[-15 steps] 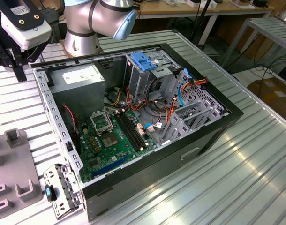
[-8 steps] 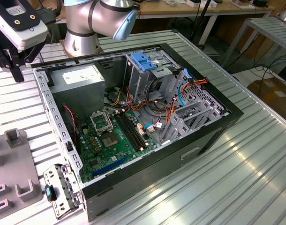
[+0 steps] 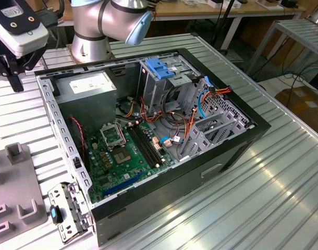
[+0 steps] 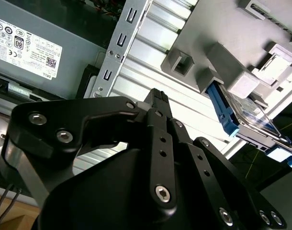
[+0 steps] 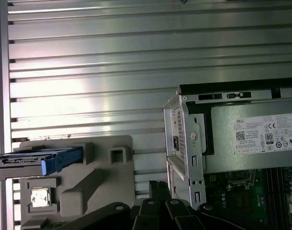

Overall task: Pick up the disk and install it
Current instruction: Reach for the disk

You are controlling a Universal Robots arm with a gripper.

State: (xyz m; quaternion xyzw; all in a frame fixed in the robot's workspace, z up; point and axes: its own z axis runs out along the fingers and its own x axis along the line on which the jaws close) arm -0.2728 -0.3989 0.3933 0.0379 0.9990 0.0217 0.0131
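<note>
We see the gripper (image 4: 157, 96) hanging over the ribbed metal table (image 5: 88, 48), between the open computer case (image 3: 148, 205) and a grey holder block (image 4: 218, 62). Its fingers look pressed together, with nothing between them. The disk (image 4: 244, 114), dark in its blue carrier, rests on that holder, well apart from the gripper and outside the case.

For a clean pick, we judge that the fingers must spread wider than the carrier, line up square with its long blue sides, and clear the holder's raised posts so the disk does not tip.

The case lies on its side, open on top. Inside are a green motherboard (image 3: 122, 156), a grey power supply (image 3: 91, 86), loose coloured cables (image 3: 172, 122) and a tall metal drive cage (image 3: 167, 88) with a light-blue latch plate (image 3: 160, 67). We cannot tell whether the cage's bay is free.
</note>
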